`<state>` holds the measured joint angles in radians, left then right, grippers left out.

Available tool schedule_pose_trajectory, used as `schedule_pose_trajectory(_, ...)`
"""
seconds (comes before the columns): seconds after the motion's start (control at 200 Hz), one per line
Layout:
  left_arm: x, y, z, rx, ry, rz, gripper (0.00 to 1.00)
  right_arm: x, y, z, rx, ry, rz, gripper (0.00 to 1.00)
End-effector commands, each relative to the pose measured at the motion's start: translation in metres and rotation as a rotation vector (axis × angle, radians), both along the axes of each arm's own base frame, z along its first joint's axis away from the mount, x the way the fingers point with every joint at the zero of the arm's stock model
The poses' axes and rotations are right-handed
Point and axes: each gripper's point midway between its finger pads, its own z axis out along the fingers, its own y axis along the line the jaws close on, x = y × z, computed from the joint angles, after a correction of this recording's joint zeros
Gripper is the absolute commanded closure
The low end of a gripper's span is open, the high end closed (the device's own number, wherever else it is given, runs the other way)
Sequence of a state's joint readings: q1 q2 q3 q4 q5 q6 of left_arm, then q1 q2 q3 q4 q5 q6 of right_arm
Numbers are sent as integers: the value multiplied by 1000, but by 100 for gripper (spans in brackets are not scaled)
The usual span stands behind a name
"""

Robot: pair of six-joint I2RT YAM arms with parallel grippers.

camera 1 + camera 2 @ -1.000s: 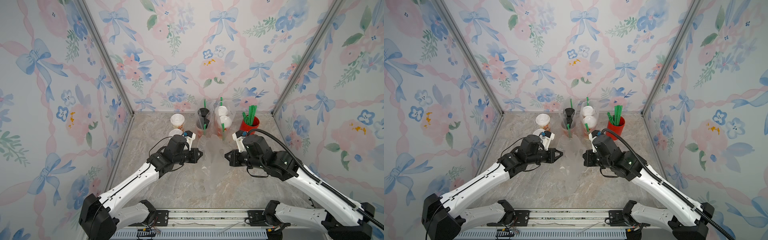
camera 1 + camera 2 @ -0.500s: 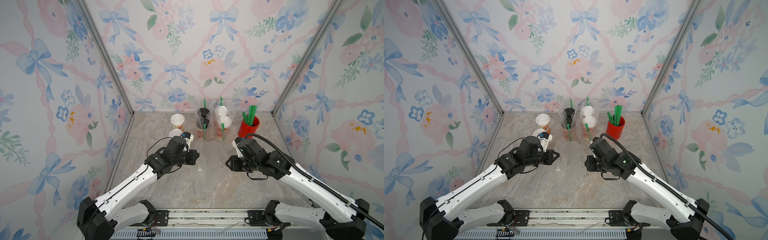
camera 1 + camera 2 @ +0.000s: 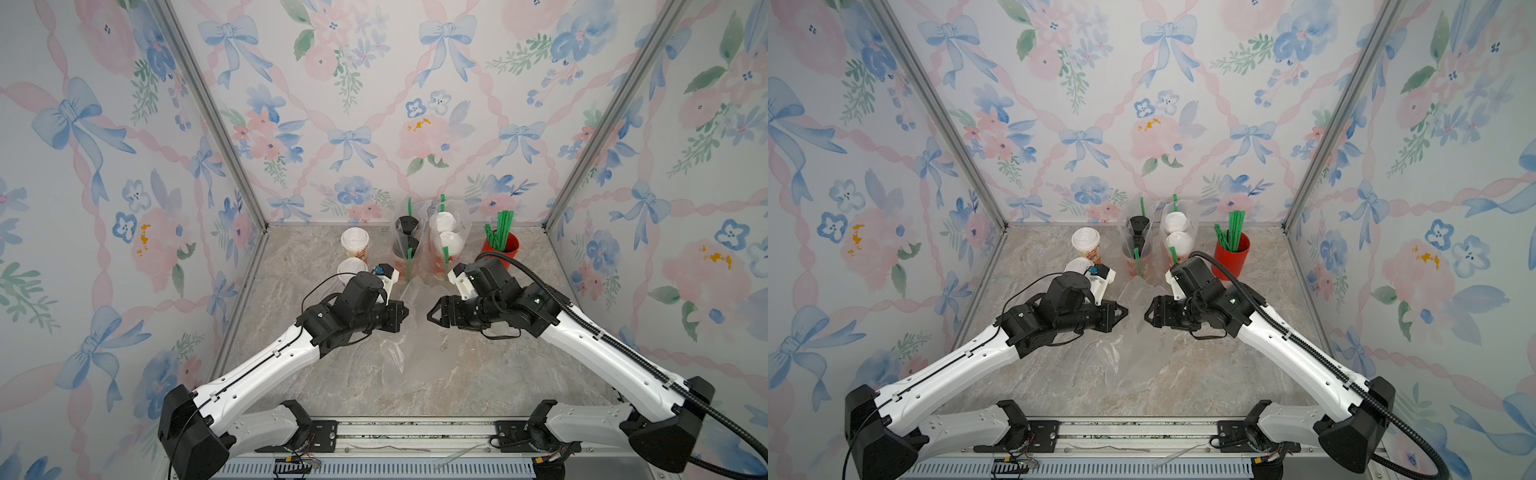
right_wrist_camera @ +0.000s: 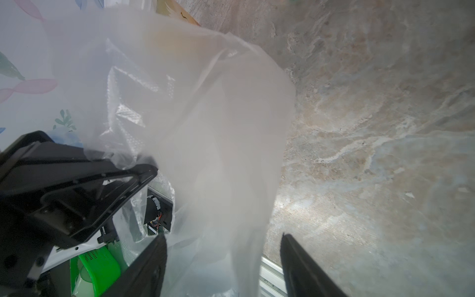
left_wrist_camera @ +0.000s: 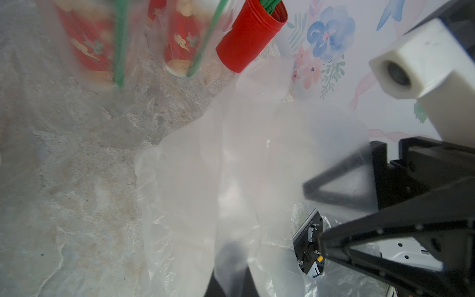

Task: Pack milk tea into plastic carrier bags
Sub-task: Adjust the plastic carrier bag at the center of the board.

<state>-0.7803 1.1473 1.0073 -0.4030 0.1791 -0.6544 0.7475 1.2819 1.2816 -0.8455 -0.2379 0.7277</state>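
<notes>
loose cups [image 3: 354, 246]: two cream cups with white lids, unbagged, at 11 o'clock on the table [image 3: 490, 374]. One is stood just in front of the other, and the nearer one is partly hidden.
left gripper [image 3: 404, 312]: at table centre, pointed toward 3 o'clock, jaws together. A fold of the empty bag appears to be pinched at the tip.
empty bag [image 3: 399, 353]: held up at centre between the two grippers, with the lower part trailed on the table toward 6 o'clock. The mouth is not seen to be spread.
packed bags [image 3: 463, 220]: two, stood side by side at 12 o'clock. Black-lidded cups [image 3: 407, 226] are in one and white-lidded cups [image 3: 451, 241] in the other.
right gripper [image 3: 432, 316]: faced toward 9 o'clock, opposite the left gripper, jaws apart. In the right wrist view, film is seen hanging between its fingers [image 4: 154, 264]; nothing is clamped.
straw cup [image 3: 500, 249]: red, at 1 o'clock, not to be packed.
step: the third bag is being readied. Four of six cups are judged bagged, two outstanding.
next: the free side of the bag mouth is probably to be caught by the right gripper and drawn toward 3 o'clock. One film layer only is to be taken. The film looks thin and slippery, so the hold should be confirmed before a cup is fetched from 11 o'clock.
</notes>
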Motion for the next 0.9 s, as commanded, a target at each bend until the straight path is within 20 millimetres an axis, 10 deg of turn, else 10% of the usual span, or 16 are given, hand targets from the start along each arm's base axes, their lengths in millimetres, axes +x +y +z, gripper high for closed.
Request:
schedule_pose_trajectory(0.0, 2, -2, 12, -4, -32, 4, 100, 3, 4, -11, -33, 34, 22, 31)
schedule_pose_trajectory(0.305, 3, 6, 39, -53, -97, 49, 100, 9, -5, -35, -94, 37, -24, 70)
schedule_pose_trajectory(0.545, 1, 33, 39, -26, -166, 118, 100, 12, -43, -9, -186, -53, -70, 99)
schedule_pose_trajectory(0.895, -6, 42, -10, 28, -39, 114, 100, 5, -59, 16, -215, -59, -13, 100)
